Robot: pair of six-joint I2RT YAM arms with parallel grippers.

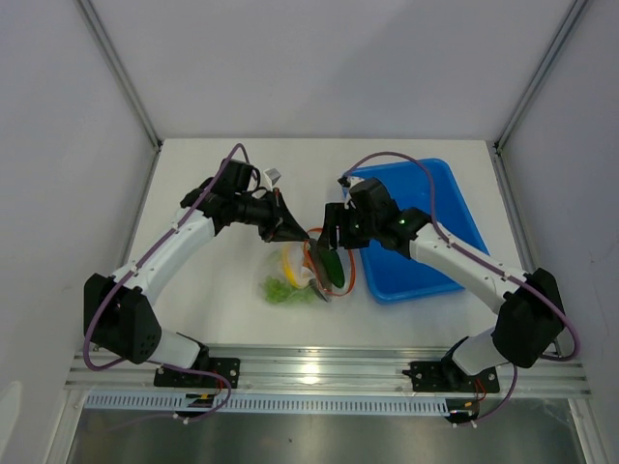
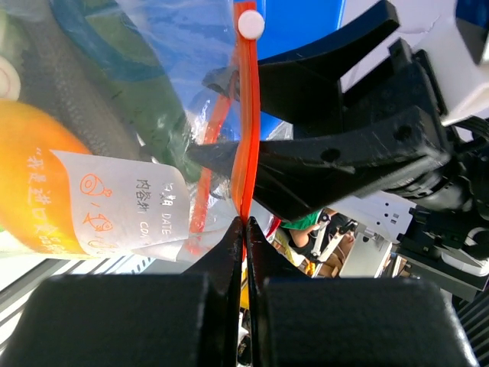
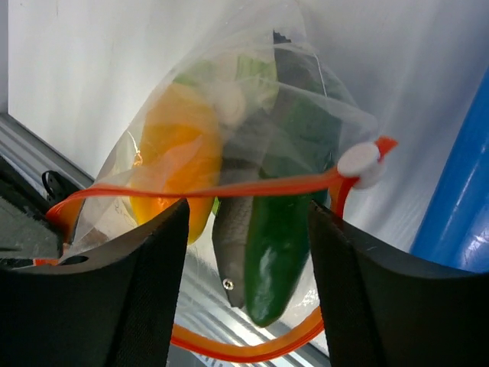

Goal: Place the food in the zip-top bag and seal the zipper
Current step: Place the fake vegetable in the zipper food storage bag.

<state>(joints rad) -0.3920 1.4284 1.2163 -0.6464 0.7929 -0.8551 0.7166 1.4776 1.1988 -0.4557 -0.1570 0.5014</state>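
Note:
The zip-top bag [image 1: 302, 278] hangs between my two grippers above the table. It holds the food: a yellow-orange piece [image 3: 172, 153], a grey fish [image 3: 233, 245], a dark green piece [image 3: 279, 252] and a pale round piece [image 3: 226, 103]. My left gripper [image 2: 246, 223] is shut on the orange-red zipper [image 2: 246, 138] below its white slider [image 2: 250, 24]. My right gripper [image 3: 244, 252] is open, its fingers either side of the bag's mouth. One zipper strip [image 3: 229, 187] runs across just above them and the other loops below. The bag's mouth gapes.
The blue tray [image 1: 440, 208] lies at the right, just behind my right arm, and shows in the right wrist view [image 3: 466, 206]. A white label [image 2: 134, 210] is on the bag. My two grippers [image 1: 295, 232] [image 1: 327, 240] are close together.

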